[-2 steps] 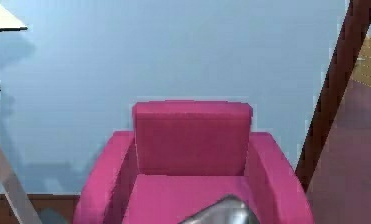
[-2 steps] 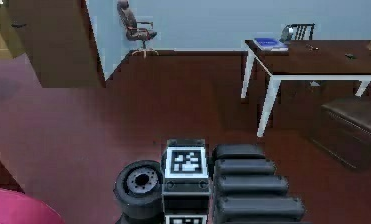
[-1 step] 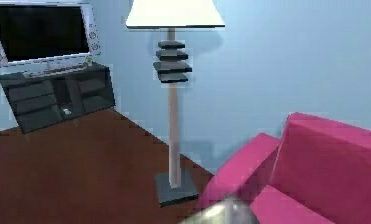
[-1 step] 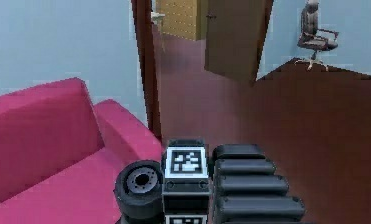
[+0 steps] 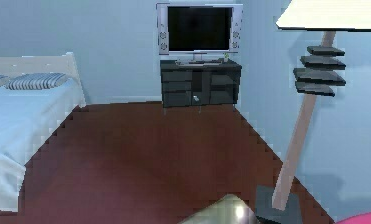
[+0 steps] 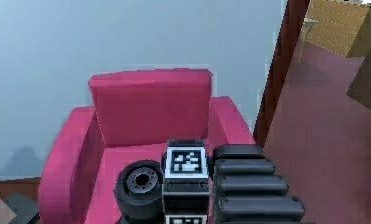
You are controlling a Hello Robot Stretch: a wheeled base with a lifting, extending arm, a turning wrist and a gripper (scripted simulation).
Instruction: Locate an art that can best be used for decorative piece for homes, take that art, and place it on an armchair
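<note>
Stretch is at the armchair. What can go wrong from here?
1. The gripper shows against the armchair seat, and I cannot tell whether it holds anything. A release might place nothing.
2. The pink armrests flank the arm. Turning the base could knock one.
3. The lamp base lies close ahead in the forward view. Driving forward may tip it.

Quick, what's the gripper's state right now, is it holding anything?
Gripper: cannot be told whether it holds anything; the pink armchair shows right behind it.
</note>
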